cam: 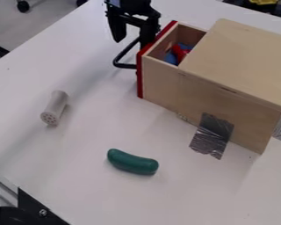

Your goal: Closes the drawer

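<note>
A fixed camera looks down at me on a slant from above the near side of the white table (pixel 78 154), facing across its top toward the far side, where my gripper (pixel 131 43) hangs in, a little left of the middle. It is turned at an angle to the table, so the left edge runs off diagonally with floor (pixel 34 28) beyond it, and a black bracket (pixel 40 212) sits at the near left. It stands back enough to take in a broad stretch of tabletop, yet close enough that the wooden box (pixel 236 61) reaches the view's right border.
</note>
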Robot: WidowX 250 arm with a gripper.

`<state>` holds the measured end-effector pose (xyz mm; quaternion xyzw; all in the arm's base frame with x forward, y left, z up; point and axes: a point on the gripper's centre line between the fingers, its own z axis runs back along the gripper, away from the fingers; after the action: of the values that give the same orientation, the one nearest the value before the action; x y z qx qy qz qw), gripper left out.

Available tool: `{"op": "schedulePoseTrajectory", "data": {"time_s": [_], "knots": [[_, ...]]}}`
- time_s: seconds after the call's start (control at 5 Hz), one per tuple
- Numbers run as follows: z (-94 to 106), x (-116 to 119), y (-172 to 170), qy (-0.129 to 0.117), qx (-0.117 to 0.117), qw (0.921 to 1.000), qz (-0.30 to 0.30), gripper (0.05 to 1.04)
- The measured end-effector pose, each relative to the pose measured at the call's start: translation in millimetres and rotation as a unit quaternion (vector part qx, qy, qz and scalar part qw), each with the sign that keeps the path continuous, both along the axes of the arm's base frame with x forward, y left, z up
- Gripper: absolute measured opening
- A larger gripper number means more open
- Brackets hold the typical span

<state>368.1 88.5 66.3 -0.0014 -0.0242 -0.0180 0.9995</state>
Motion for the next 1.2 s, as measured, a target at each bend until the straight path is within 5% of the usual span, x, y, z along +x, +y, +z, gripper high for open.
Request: {"op": "schedulePoseTrajectory", "data": {"time_s": [0.6,1.2], "knots": [[-2.4,-4.2,-4.9,0.007,-0.014,0.9999,0.003,0.999],[-2.4,-8.8,-35.3,0.028,-0.062,0.9974,-0.026,0.999]]}}
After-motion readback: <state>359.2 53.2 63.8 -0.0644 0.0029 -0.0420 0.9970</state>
